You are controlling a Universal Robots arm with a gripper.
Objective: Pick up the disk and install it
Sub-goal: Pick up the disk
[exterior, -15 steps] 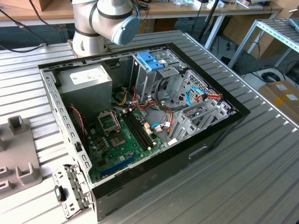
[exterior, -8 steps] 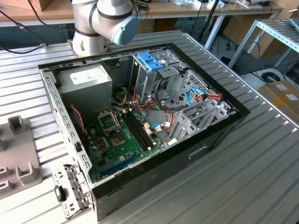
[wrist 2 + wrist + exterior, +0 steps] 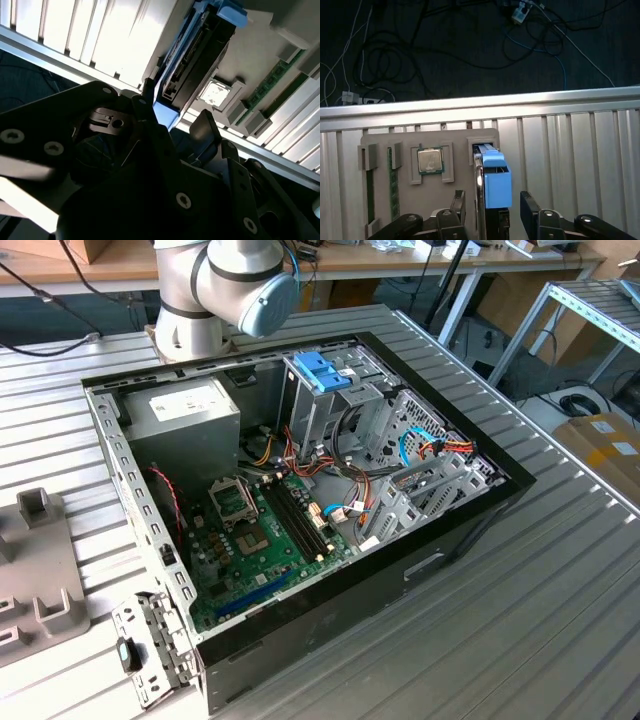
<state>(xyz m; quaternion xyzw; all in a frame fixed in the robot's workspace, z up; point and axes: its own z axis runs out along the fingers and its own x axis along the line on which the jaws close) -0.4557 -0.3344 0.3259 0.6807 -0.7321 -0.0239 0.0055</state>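
The disk [image 3: 496,180] stands on edge in a slot of a grey holder tray [image 3: 455,140], its light-blue carrier rail facing the camera in the first wrist view. My gripper [image 3: 492,202] is open, with one dark finger on each side of the disk and a gap between each finger and the disk. In the second wrist view the disk [image 3: 200,55] shows as a dark slab edged in blue, and the gripper [image 3: 175,105] straddles its near end. The open computer case [image 3: 300,490] lies on the slatted table in the exterior view.
The tray also holds a processor chip [image 3: 430,160] and green memory sticks [image 3: 393,190]. Inside the case are a blue latch on a metal cage [image 3: 322,370], a power supply [image 3: 185,415] and loose cables. Beyond the table edge [image 3: 480,105], cables lie on the dark floor.
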